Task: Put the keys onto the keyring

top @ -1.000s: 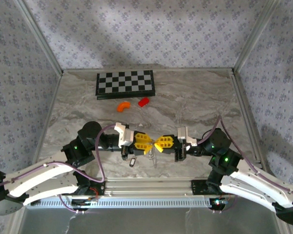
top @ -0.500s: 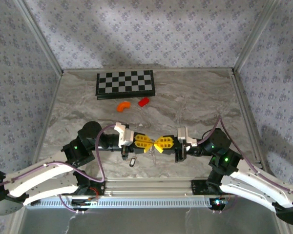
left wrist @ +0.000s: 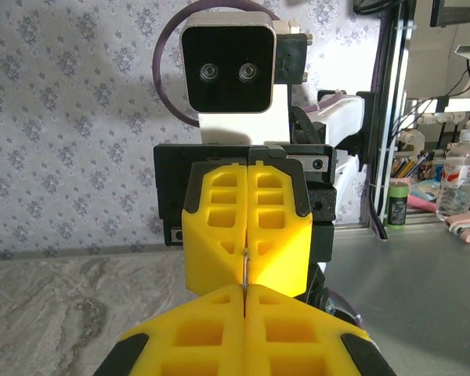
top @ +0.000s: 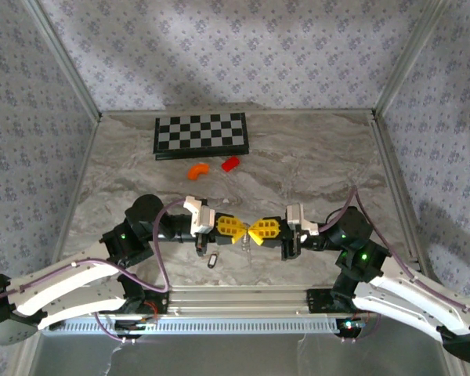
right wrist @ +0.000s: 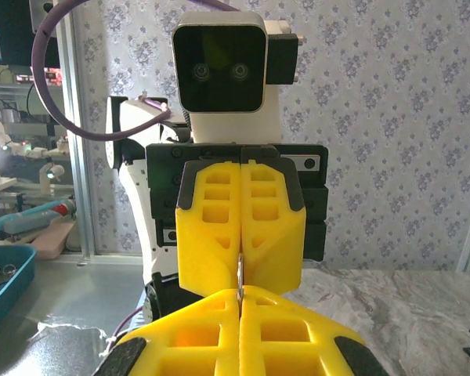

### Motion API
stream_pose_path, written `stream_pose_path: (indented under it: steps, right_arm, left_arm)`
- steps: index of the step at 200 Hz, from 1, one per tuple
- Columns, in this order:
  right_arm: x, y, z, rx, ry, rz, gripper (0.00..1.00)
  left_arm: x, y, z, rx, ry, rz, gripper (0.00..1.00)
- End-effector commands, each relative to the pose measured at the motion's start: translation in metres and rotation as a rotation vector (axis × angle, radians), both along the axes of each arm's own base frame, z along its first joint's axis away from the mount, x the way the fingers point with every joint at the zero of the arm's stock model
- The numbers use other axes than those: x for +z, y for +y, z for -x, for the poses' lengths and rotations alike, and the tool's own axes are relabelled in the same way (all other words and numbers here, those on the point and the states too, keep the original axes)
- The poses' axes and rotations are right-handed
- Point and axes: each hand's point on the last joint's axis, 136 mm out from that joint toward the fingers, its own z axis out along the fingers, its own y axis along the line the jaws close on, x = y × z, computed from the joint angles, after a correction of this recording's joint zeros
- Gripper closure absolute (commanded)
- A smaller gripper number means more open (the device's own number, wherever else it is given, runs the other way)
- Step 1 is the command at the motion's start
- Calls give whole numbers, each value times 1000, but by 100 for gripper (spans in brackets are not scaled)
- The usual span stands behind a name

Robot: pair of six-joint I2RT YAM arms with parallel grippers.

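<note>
- The left gripper and the right gripper meet tip to tip above the near middle of the marble-patterned table, both pairs of yellow fingers clamped tight
- The keyring appears as a thin silvery edge running in the seam where the two sets of fingertips meet, with silvery parts hanging at and just near of that point, so each gripper seems to be pinching it from its own side; how the loop is turned cannot be made out
- One of the keys lies loose on the table, just to the near-left of the meeting point and below the left wrist, apart from both grippers
- Its long axis runs roughly near-to-far with a slight tilt
- The left gripper is clearly the nearer one; my judgement is that it would have to let go of the loop and drop to the near-left, while the right one holds the loop steady
- The checkerboard, curved orange piece and red block sit well apart at the far side
- No brand, label or writing is legible; the bottle labels behind the right arm are too small to read
</note>
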Motion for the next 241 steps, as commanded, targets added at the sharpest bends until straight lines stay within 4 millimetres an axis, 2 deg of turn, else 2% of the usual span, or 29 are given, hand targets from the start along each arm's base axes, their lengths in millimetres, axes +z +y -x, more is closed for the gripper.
stream_pose_path:
  steps: [1,40,83,102,132,161,176,214,241]
  right_arm:
    - [8,-1,0,-7,-2,-20,86]
    - [7,-6,-5,-49,13,-1,59]
    - [1,-22,-11,-130,57,34,37]
    - [-3,-29,-23,-202,105,57,28]
    - [-14,-40,-53,-343,207,59,20]
    - [-26,-48,-87,-440,341,47,18]
    - [-40,-49,-106,-479,420,77,12]
    - [-81,-52,-146,-580,558,168,14]
    - [-114,-41,-158,-578,623,277,17]
  left_arm:
    - [20,3,-4,30,-24,47,100]
    - [15,4,-13,86,-27,22,100]
    - [10,6,-20,132,-34,6,100]
    - [6,7,-27,170,-27,-9,100]
    - [-3,10,-50,255,21,-41,100]
    - [-12,15,-71,312,91,-64,100]
    - [-16,20,-83,351,126,-72,100]
    - [-23,38,-111,459,199,-74,100]
    - [-30,50,-129,529,243,-80,100]
